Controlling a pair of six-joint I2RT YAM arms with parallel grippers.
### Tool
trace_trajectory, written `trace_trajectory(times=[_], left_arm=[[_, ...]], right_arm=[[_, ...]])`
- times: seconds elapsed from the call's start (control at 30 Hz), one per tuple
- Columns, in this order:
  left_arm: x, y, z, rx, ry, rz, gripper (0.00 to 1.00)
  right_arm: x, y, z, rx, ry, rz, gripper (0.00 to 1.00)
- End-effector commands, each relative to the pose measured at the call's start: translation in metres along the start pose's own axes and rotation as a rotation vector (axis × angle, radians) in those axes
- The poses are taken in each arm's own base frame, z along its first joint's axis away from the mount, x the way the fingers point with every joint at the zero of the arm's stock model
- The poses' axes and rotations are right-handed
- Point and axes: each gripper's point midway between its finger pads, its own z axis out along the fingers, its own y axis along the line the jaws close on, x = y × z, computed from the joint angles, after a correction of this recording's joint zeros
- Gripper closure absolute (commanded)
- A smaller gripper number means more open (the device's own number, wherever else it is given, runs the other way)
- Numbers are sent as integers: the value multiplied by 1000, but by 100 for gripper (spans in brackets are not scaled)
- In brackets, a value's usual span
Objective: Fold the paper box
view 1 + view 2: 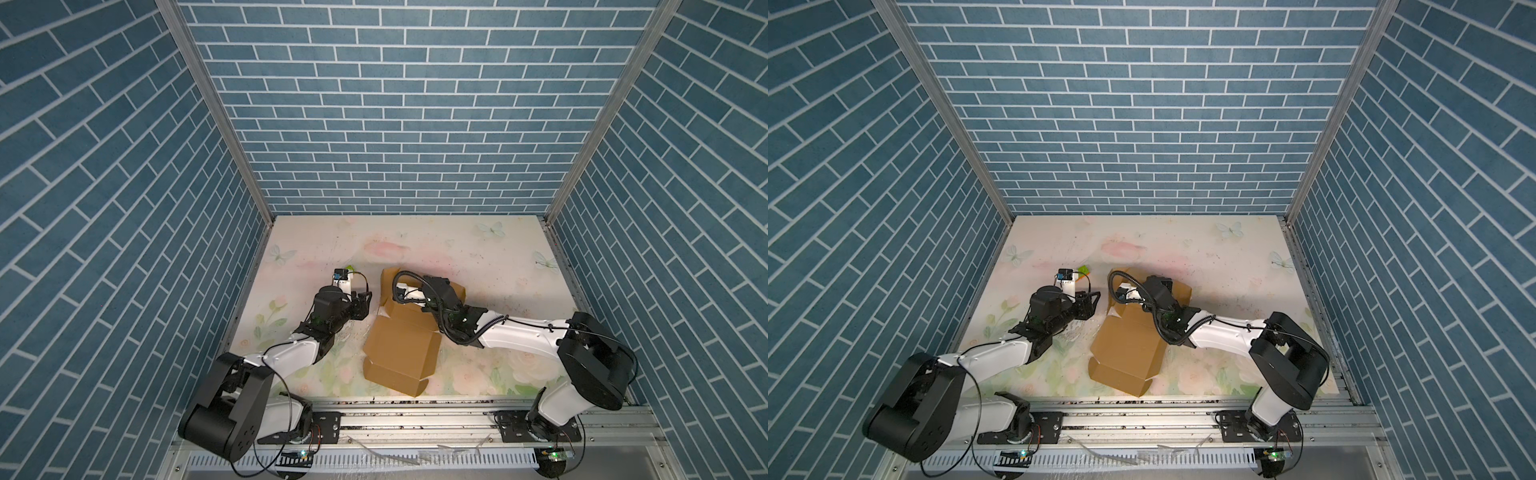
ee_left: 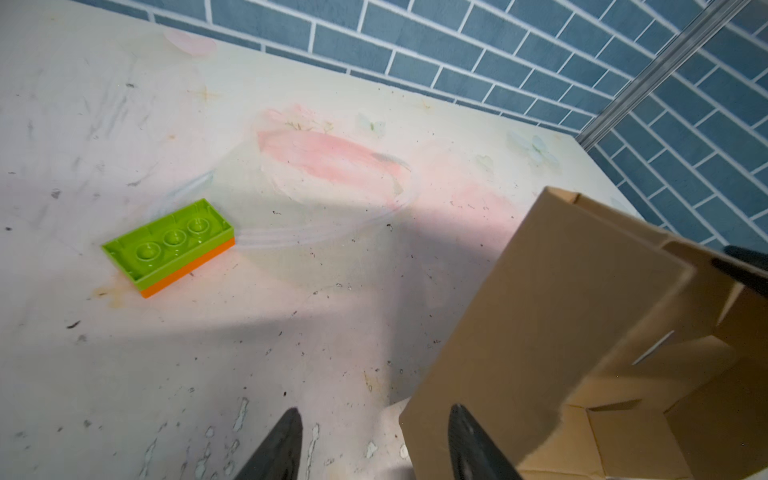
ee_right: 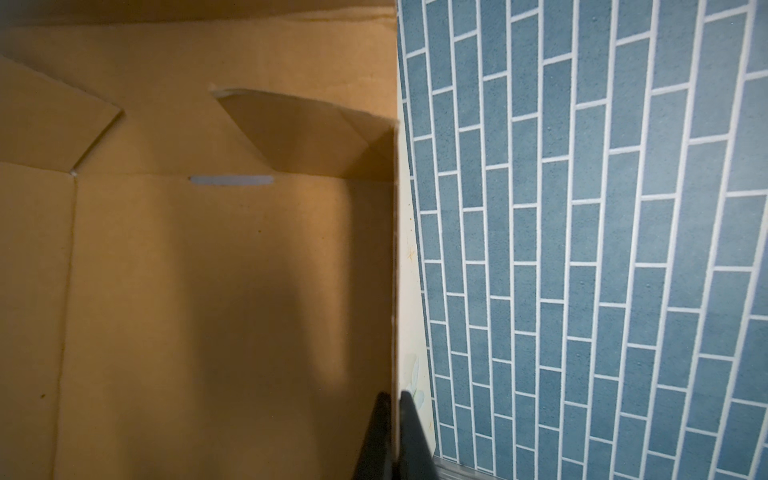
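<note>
Gaping brown paper box (image 1: 401,353), half-folded

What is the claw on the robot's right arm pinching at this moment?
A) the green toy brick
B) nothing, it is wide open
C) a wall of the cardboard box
C: in the right wrist view the right gripper is shut on a wall of the paper box, seen edge-on between its fingers.

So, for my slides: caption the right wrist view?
The right claw pinches a raised side panel of the paper box, blue brick wall beyond.
</note>
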Motion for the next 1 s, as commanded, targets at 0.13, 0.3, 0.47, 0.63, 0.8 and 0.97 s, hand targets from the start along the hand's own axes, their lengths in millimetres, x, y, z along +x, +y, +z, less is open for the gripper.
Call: trace_trajectory(times=[0.13,0.3,0.47,0.63,0.8,0.97], left_arm=[[2,-8,30,78,23,-6,41],[5,-22,39,175,15,7,41],[7,-31,39,241,1,25,41],[9,-36,33,273,-23,31,42],[13,-41,31,297,-25,38,42],[16,-47,27,319,-34,43,42]], right_arm=[[-5,-1,-4,7,-15,-27,100],[-7,0,-2,2,-15,-36,100],[-7,4,1,-10,-13,-52,100],[-9,6,3,-15,-15,-63,100],[-10,5,5,-16,-17,-62,100],[-10,6,5,-18,-15,-64,100]])
